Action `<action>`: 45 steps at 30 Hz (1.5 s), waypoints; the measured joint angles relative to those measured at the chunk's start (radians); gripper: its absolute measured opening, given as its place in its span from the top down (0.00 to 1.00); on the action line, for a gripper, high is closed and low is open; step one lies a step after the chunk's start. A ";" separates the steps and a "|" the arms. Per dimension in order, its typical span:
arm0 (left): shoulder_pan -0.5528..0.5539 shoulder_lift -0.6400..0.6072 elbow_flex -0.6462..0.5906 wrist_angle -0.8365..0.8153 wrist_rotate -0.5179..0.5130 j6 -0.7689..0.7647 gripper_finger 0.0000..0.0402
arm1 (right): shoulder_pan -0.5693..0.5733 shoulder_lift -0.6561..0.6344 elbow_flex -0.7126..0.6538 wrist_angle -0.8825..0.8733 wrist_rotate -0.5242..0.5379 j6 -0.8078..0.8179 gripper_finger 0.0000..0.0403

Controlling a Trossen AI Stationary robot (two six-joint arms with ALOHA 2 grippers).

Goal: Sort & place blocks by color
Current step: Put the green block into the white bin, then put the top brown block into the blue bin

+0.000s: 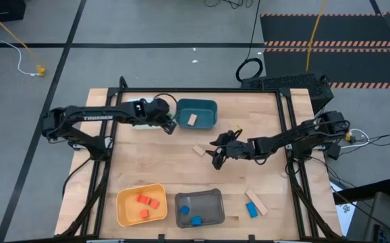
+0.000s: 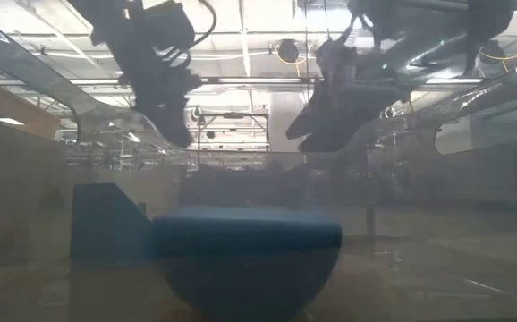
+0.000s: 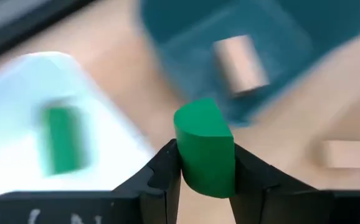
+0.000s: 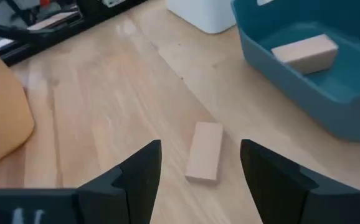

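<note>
L gripper (image 3: 206, 180) clamped on green half-round block (image 3: 205, 148), fingers (image 3: 164, 171) pressed to both flanks, curved top sticking up. Hangs at back-left of table, betw. white bin (image 3: 61, 106) and teal bin (image 1: 196, 113); white bin already w/ a green block (image 3: 61, 138) inside, so prob. the drop spot, lying just to the side of the load. Teal bin w/ one tan block (image 1: 192, 119). R gripper (image 4: 200, 163) mid-table, fingers wide apart, nothing held, not touching. Tan bar (image 4: 204, 151) flat on wood directly ahead betw. the fingers, long axis running roughly along the reach, so spread spans its short width. R arm clearly nearer to it. Front: yellow bin (image 1: 141, 204) w/ red blocks (image 1: 148, 202), grey bin (image 1: 200, 208) w/ blue blocks (image 1: 189, 215); loose blue block (image 1: 251, 210) touching another tan bar (image 1: 256, 201) front-right.
</note>
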 joint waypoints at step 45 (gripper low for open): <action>0.054 -0.002 -0.134 -0.173 -0.240 -0.055 0.45 | 0.016 0.290 0.000 0.351 0.031 0.013 0.48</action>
